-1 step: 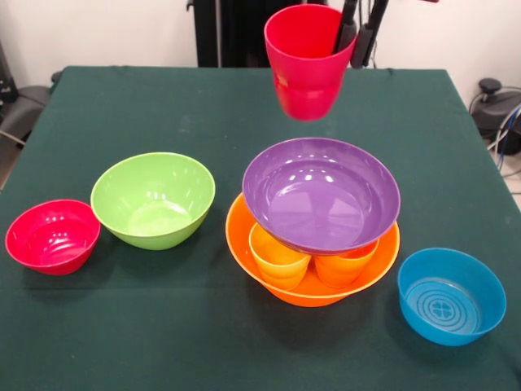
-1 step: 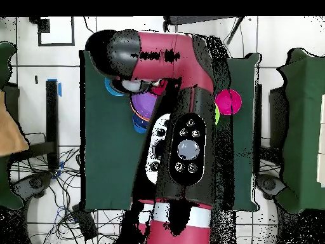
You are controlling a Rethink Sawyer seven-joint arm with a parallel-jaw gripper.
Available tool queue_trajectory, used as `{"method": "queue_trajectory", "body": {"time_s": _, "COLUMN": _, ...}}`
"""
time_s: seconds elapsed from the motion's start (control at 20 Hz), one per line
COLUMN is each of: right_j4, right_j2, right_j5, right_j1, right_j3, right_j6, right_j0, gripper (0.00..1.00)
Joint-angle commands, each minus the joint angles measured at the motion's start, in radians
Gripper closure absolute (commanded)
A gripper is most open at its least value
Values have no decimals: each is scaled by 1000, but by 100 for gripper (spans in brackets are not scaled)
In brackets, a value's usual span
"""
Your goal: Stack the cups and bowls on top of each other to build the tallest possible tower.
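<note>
Red cup (image 1: 308, 65) aloft at upper centre, pinched by its rim in the tool (image 1: 358, 37).
Light, stiff, glossy and likely slippery; it hangs above the purple bowl (image 1: 321, 195) topping the tower (image 1: 313, 236).

The light is bright and soft, and it comes from above. White shiny spots sit inside the purple bowl (image 1: 321, 194) right under the gripper (image 1: 359, 34), and in the green bowl (image 1: 153, 199) off to its side. Soft dark shadows lie on the table (image 1: 122, 326) under each bowl. The red cup (image 1: 307, 61) in the gripper looks a bit smeared at its bottom. The bowls below look sharp. From above, the arm (image 2: 184, 101) is evenly lit.
</note>
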Motion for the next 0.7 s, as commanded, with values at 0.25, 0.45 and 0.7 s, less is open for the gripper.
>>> {"method": "queue_trajectory", "body": {"time_s": 0.25, "right_j4": 4, "right_j2": 57, "right_j5": -186, "right_j1": 130, "right_j3": 21, "right_j6": 190, "right_j0": 25, "gripper": 100}}
{"method": "queue_trajectory", "body": {"time_s": 0.45, "right_j4": 12, "right_j2": 81, "right_j5": -232, "right_j1": 168, "right_j3": 13, "right_j6": 147, "right_j0": 10, "gripper": 100}}
{"method": "queue_trajectory", "body": {"time_s": 0.7, "right_j4": -11, "right_j2": 64, "right_j5": -263, "right_j1": 185, "right_j3": -3, "right_j6": 105, "right_j0": 16, "gripper": 100}}
